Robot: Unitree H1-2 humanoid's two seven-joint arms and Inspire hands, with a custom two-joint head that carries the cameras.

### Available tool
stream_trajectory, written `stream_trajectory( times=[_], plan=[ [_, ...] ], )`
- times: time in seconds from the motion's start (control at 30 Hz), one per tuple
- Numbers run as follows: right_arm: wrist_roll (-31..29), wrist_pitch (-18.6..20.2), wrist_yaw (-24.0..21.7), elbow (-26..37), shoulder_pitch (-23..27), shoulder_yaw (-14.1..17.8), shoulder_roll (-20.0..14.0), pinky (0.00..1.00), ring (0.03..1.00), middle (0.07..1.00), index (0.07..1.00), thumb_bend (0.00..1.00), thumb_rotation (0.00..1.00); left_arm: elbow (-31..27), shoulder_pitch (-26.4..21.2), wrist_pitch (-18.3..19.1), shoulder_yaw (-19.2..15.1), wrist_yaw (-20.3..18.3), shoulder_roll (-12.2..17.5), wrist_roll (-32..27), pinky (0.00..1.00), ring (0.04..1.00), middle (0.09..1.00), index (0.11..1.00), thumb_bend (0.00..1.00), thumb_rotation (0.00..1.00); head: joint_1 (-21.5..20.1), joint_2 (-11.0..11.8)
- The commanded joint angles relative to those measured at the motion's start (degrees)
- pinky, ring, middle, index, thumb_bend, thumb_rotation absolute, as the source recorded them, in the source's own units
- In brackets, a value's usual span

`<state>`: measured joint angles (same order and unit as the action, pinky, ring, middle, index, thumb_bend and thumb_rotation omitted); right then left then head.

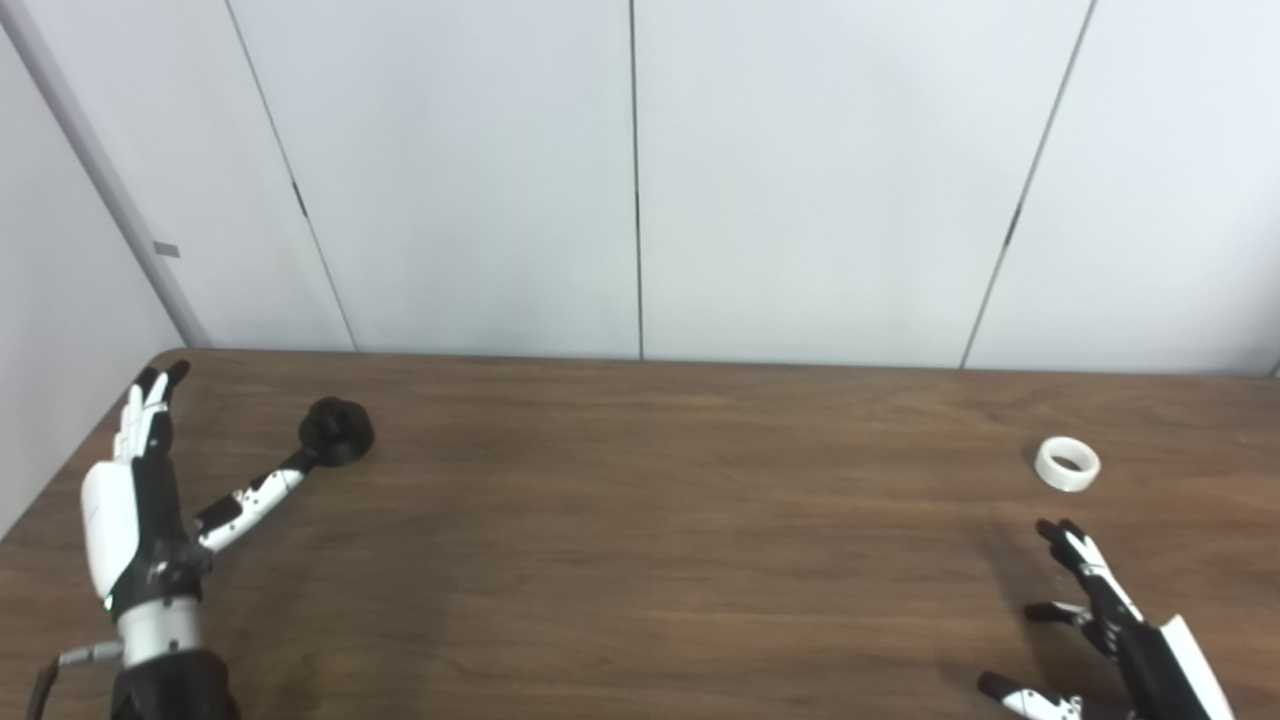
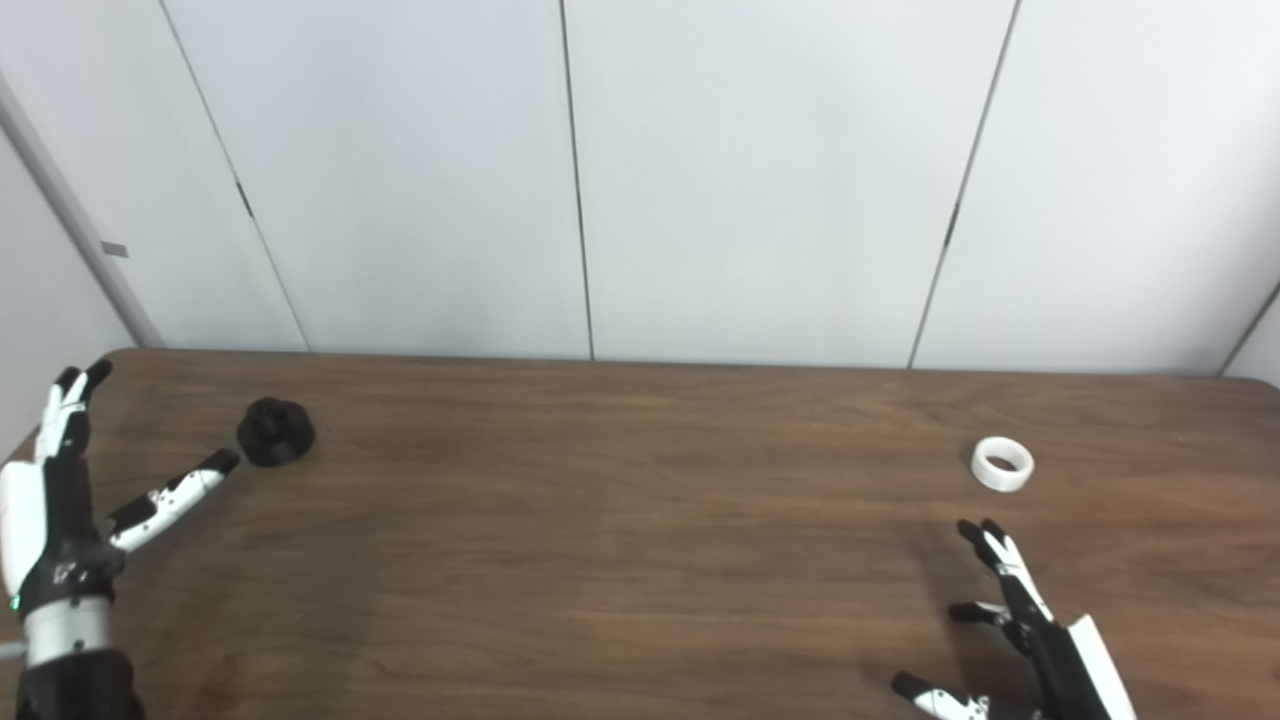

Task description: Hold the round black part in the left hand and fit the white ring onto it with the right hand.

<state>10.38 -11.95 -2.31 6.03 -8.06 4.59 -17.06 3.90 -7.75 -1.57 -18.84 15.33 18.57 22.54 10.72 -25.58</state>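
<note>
Round black part (image 1: 337,431): sits on the bench (image 1: 640,560) at far left, near the back edge, in the left eye view. Left robot hand (image 1: 140,500) beside it, spread open and holding nothing, fingers pointing away toward the wall, thumb stretched out so its tip appears to touch or overlap the part's near-left edge. White ring (image 1: 1067,464) lying flat on the bench at far right, well apart from the black part. Right robot hand (image 1: 1110,625) just short of the ring on the near side, also open and empty, fingers apart and aimed toward it, partly cut off by the bottom edge.

Right eye view: same layout from slightly to the right. Here a small gap shows between the thumb tip and the black part, so contact cannot be confirmed. Ring apart from the right fingertips (image 2: 975,530), untouched.

Judging from this, neither grasp begun yet. Risks ahead: thumb nudging the black part sideways instead of closing round it, since only the thumb is near it and the fingers stand well off to the left. Ring small and low, likely to skid or flip on the smooth bench if pinched off-centre. Later, a tilted hold on either piece likely to jam the ring rather than seat it.
</note>
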Motion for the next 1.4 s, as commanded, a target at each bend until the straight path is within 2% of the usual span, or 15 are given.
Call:
stream_trajectory(
  times=[0.0, 0.07, 0.2, 0.4, 0.63, 0.8, 0.83, 0.87, 0.93, 1.0, 1.13, 1.37],
  plan=[
    [-0.95, -0.17, -0.53, -0.51, 0.43, 0.76, -1.39, 0.85, 0.97, 1.0, 0.948, 0.5, 0.0, 0.4, -3.57, 2.34, 0.69, -1.63, 2.96, -0.62, 1.0, 1.0, 1.0, 0.967, 1.0, 0.39, 0.56, 0.02],
    [-1.52, -0.18, -0.84, -0.72, 0.39, 0.88, -1.8, 0.86, 0.977, 1.0, 0.954, 0.49, 0.0, 1.62, -4.9, 4.38, 1.24, -3.15, 3.62, -1.91, 1.0, 1.0, 1.0, 0.968, 1.0, 0.39, 1.43, 0.02],
    [-1.64, 2.31, -1.18, 0.65, -0.24, 1.36, -2.08, 0.86, 0.983, 1.0, 0.954, 0.48, 0.0, 5.36, -8.02, 8.59, 3.32, -5.72, 5.12, -2.59, 1.0, 1.0, 1.0, 0.976, 1.0, 0.38, 3.51, 0.02],
    [-2.86, 1.13, -1.65, -1.07, -0.32, 2.05, -3.06, 0.87, 0.985, 1.0, 0.953, 0.49, 0.03, 8.2, -10.27, 11.89, 6.82, -8.99, 7.09, -2.63, 1.0, 1.0, 1.0, 0.98, 1.0, 0.4, 5.86, 0.05],
    [-4.85, -1.44, -2.61, -3.08, -0.04, 2.87, -4.27, 0.9, 0.993, 1.0, 0.948, 0.49, 0.04, 8.61, -12.11, 18.25, 12.04, -12.74, 8.73, -0.95, 1.0, 1.0, 1.0, 1.0, 1.0, 0.46, 8.77, 0.06],
    [-5.36, -2.58, -3.06, -3.68, 0.05, 3.38, -5.08, 0.87, 0.984, 1.0, 0.945, 0.46, 0.0, 8.63, -13.07, 21.06, 14.57, -12.79, 8.42, 0.28, 1.0, 1.0, 1.0, 1.0, 1.0, 0.46, 11.31, 0.17],
    [-4.72, -2.5, -2.81, -3.53, 0.1, 3.42, -5.21, 0.85, 0.975, 1.0, 0.941, 0.46, 0.01, 8.8, -13.19, 21.09, 14.94, -12.49, 8.31, 0.36, 1.0, 1.0, 1.0, 1.0, 1.0, 0.46, 11.89, 0.22],
    [-4.39, -2.55, -2.65, -3.61, 0.19, 3.46, -5.3, 0.82, 0.963, 0.997, 0.938, 0.47, 0.08, 9.05, -13.32, 21.11, 15.16, -12.3, 8.2, 0.34, 1.0, 1.0, 1.0, 1.0, 1.0, 0.45, 12.04, 0.23],
    [-4.48, -3.01, -2.66, -4.3, 0.42, 3.68, -5.56, 0.8, 0.951, 0.994, 0.933, 0.47, 0.15, 9.26, -13.59, 21.55, 15.6, -12.16, 7.87, 0.54, 1.0, 1.0, 1.0, 1.0, 1.0, 0.44, 13.35, 0.38],
    [-4.62, -3.63, -2.73, -5.29, 0.68, 3.93, -5.89, 0.79, 0.945, 0.992, 0.93, 0.48, 0.17, 9.0, -13.73, 22.41, 16.11, -12.23, 7.68, 0.98, 1.0, 1.0, 1.0, 1.0, 1.0, 0.44, 14.13, 0.64],
    [-5.06, -4.28, -3.04, -6.37, 0.81, 4.32, -6.31, 0.8, 0.948, 0.991, 0.935, 0.48, 0.19, 8.57, -13.87, 24.14, 16.7, -12.28, 7.44, 1.27, 1.0, 1.0, 1.0, 1.0, 1.0, 0.44, 15.49, 1.11],
    [-5.88, -2.56, -3.67, -5.77, 0.36, 4.64, -6.79, 0.84, 0.98, 1.0, 0.947, 0.48, 0.2, 10.72, -15.17, 26.79, 17.09, -12.24, 7.8, 1.59, 1.0, 1.0, 1.0, 1.0, 1.0, 0.41, 16.57, 1.71]
  ],
)
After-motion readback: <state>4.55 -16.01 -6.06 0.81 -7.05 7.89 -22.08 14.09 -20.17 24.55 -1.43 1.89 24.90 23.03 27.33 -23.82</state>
